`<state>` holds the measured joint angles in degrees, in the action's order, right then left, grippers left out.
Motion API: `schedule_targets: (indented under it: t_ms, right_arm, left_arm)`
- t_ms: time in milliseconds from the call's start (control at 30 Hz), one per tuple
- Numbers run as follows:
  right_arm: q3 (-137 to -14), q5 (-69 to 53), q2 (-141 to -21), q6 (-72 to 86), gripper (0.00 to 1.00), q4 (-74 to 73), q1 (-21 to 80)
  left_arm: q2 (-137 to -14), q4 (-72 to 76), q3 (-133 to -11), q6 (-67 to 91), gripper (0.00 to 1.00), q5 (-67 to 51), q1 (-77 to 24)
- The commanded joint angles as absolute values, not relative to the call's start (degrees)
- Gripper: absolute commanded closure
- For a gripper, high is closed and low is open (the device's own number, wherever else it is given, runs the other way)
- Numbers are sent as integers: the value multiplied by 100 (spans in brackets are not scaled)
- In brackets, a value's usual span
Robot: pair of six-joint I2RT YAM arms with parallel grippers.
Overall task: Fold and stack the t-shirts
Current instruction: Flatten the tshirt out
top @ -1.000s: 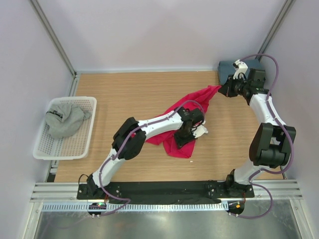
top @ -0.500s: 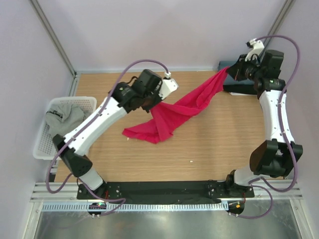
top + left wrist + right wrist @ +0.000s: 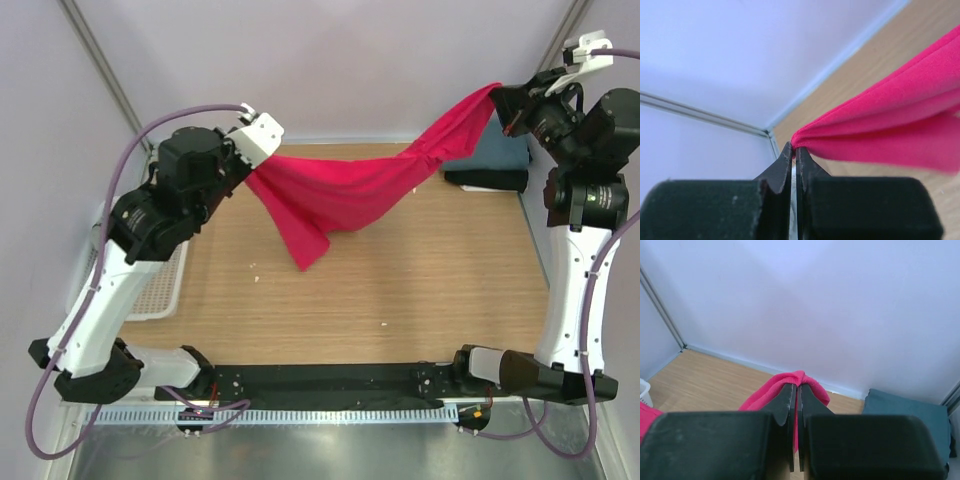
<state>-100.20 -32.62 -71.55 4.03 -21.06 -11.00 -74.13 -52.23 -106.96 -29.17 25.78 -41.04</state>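
Above the wooden table (image 3: 430, 285), the left gripper (image 3: 249, 174) and right gripper (image 3: 501, 101) each clamp one end of the red t-shirt (image 3: 345, 190), stretched between them.

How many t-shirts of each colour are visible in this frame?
red t-shirt: 1
slate-blue t-shirt: 1
black t-shirt: 1
Total: 3
The basket is mostly hidden behind the arm, so nothing inside it is counted.
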Motion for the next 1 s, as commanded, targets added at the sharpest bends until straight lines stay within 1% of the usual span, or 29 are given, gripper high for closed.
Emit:
schedule_targets:
  t_ms: [0,167,300,500,600,667,800,967]
  right_arm:
    - [-10318,-2927,-6953,423,99,-1995,-1125]
    - [-10660,-2707,-6715,36,99,-2302,-1125]
    - [-10855,-2628,-6574,114,99,-2522,-1125]
    - [-10512,-2725,-6486,378,99,-2417,-1125]
    - [-10651,-2795,-6530,404,99,-2399,-1134]
    - [-10845,-2760,-6548,431,99,-2417,-1134]
    - [-11459,-2672,-6504,369,99,-2470,-1134]
    - [-11803,-2619,-6249,378,99,-2522,-1178]
  left_arm:
    - [-7102,-4316,-11073,-3506,100,2970,-4052]
    - [-6838,-3999,-11434,-3744,100,3058,-4034]
    - [-6741,-3955,-11558,-3683,100,3050,-4008]
    - [-6680,-3955,-10759,-3612,100,3050,-3964]
    - [-6662,-3920,-10635,-3507,100,3006,-3964]
    - [-6653,-3929,-10766,-3384,100,2971,-3964]
    - [-6671,-3850,-11424,-3349,100,2918,-3964]
    - [-6574,-3998,-11952,-3104,100,2699,-3955]
